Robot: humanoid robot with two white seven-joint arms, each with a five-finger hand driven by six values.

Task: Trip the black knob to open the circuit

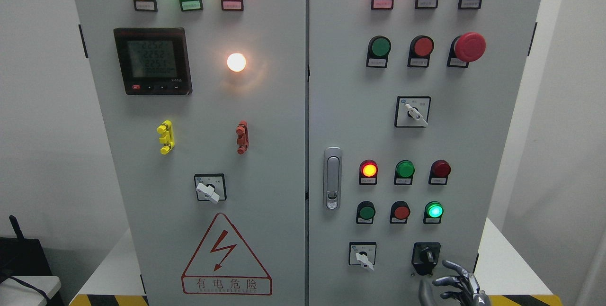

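The black knob [426,256] sits on a black square plate at the lower right of the grey control cabinet's right door [341,83]. My right hand [453,283] rises from the bottom edge just below and right of the knob. Its dark fingers [453,265] are spread and hold nothing; the upper fingertip is a short way from the knob plate, apart from it. My left hand is not in view.
White rotary switches [363,257] [414,113] [208,190], red and green push buttons, lit lamps and a red mushroom stop button [469,46] cover the doors. A door latch [332,178] sits mid-panel. Yellow-black floor tape [109,300] runs below.
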